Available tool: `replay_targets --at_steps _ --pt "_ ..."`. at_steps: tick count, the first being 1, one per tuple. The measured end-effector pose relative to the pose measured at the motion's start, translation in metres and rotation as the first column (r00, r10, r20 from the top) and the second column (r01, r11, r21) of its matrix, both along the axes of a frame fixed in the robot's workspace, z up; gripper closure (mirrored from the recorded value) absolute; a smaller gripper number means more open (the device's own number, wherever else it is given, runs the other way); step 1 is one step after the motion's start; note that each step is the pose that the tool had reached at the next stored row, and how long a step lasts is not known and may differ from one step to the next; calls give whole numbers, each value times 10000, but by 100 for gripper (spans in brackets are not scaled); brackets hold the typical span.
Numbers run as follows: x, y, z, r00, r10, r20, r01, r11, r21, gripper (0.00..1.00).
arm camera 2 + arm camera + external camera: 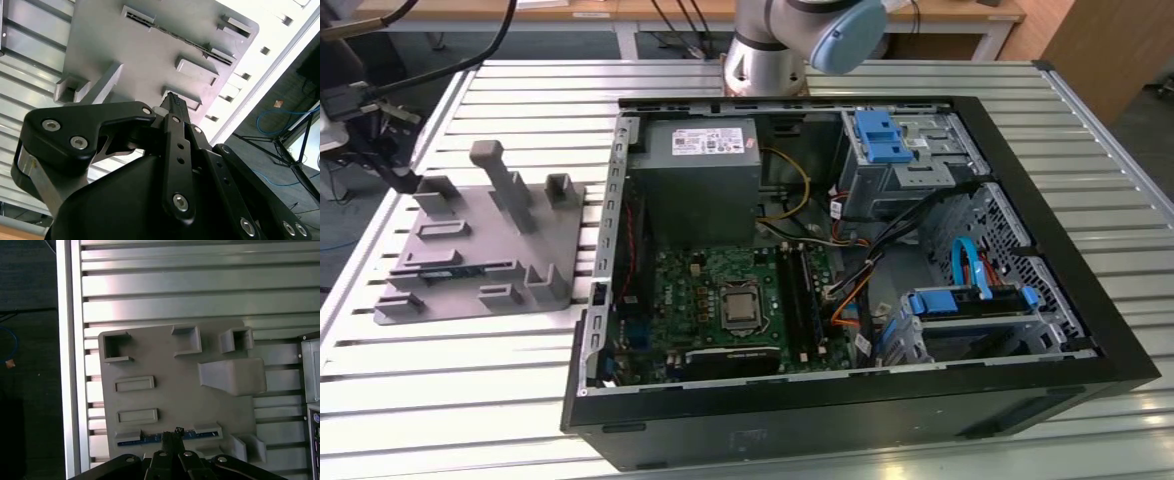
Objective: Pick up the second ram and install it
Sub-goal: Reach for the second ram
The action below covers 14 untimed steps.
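Note:
The second ram [145, 439] is a thin dark blue strip standing on edge in a long slot of the grey tray [175, 390], near the tray's edge. In the exterior view the ram [454, 270] sits low in the tray [480, 250] at the exterior view's left. In the second wrist view the ram [170, 32] shows as a dark line in the tray [125, 50]. My gripper [175, 432] hovers above the ram's slot, fingers together with nothing between them. In the second wrist view its tips [174, 99] point at the tray.
An open computer case [854, 260] lies at the exterior view's right, with the motherboard [720, 300] and black memory slots [801, 300] inside. Upright posts [500, 185] rise from the tray. The slatted metal table [454, 380] surrounds both. The arm's base [767, 55] stands behind the case.

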<state>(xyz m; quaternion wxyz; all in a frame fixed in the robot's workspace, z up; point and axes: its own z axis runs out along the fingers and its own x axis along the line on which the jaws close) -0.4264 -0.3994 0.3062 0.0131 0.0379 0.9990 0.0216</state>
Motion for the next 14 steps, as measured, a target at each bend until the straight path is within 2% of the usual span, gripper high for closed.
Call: replay_targets --at_steps 14 --pt "-120 -4 -64 10000 0 1 0 10000 0 90"
